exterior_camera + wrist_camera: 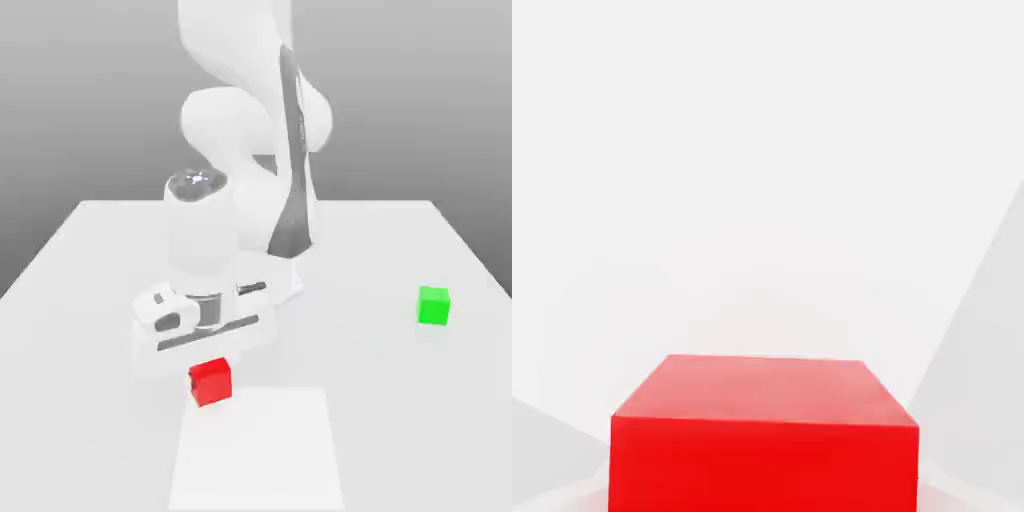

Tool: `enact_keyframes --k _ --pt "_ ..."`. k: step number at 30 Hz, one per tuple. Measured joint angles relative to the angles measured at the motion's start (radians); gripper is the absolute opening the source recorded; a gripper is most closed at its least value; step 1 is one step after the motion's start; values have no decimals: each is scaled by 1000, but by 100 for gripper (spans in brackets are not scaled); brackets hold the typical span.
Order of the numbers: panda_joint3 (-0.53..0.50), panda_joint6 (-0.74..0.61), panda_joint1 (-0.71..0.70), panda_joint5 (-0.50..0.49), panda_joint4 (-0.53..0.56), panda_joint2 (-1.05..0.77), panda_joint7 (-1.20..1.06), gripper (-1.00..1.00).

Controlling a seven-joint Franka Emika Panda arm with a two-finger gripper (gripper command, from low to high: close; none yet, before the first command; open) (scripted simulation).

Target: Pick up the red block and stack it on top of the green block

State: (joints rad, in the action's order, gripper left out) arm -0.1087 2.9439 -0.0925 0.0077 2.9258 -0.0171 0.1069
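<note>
The red block (211, 381) sits on the white bench (400, 400), right under the gripper (205, 358) and touching it. The green block (434, 304) is well apart from the red block, off to the exterior view's right & a bit further back. The jaws look closed on the red block, w/ the hand low down over it.

The red block is prob. light & stiff, a hard little cube w/ flat plain sides. It won't squash. The sides may be a bit slippy, so hold it on two flat sides across from each other, near the middle, not on the corners.

The exterior view shows both blocks & the big white arm. The hand view shows the red block (765, 430) up close, its top & one side, w/ bare bench behind it.
</note>
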Motion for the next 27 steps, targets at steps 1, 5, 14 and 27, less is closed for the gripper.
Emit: enact_keyframes --k 1,5,14,27 --pt "-2 -29 -5 -17 5 34 11 -100" --pt "36 -124 26 -32 19 144 5 -100" --pt "242 -217 392 74 4 241 -165 -100" --pt "532 -284 963 233 -7 288 -416 -100"
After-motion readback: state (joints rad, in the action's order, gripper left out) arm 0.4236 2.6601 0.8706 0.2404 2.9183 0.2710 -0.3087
